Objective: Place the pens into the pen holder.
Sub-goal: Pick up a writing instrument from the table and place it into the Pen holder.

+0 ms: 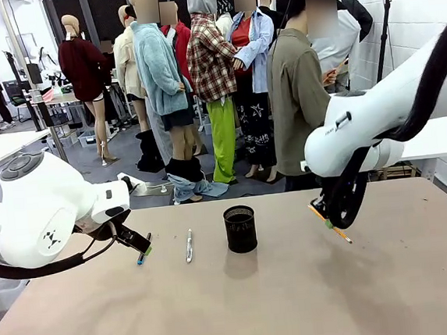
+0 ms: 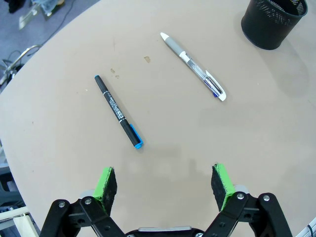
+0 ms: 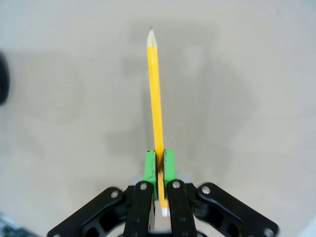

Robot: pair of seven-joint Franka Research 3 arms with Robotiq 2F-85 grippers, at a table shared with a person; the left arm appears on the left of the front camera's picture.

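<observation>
My right gripper (image 3: 159, 165) is shut on an orange-yellow pencil (image 3: 155, 94) near its eraser end, the sharpened tip pointing away over bare table. In the front view the right gripper (image 1: 328, 221) holds that pencil (image 1: 341, 234) tilted just above the table, right of the black mesh pen holder (image 1: 240, 229). A silver-white pen (image 1: 189, 246) lies left of the holder. My left gripper (image 2: 164, 182) hangs open above the table with nothing between its green pads (image 2: 105, 183). Ahead of it lie a dark pen with a blue cap (image 2: 118, 111), the silver-white pen (image 2: 193, 66) and the pen holder (image 2: 273, 19).
The tan table (image 1: 298, 302) has wide bare room in front and to the right. A person in an olive shirt (image 1: 300, 98) stands at the far edge. The table's left edge (image 2: 29, 74) curves close to the dark pen.
</observation>
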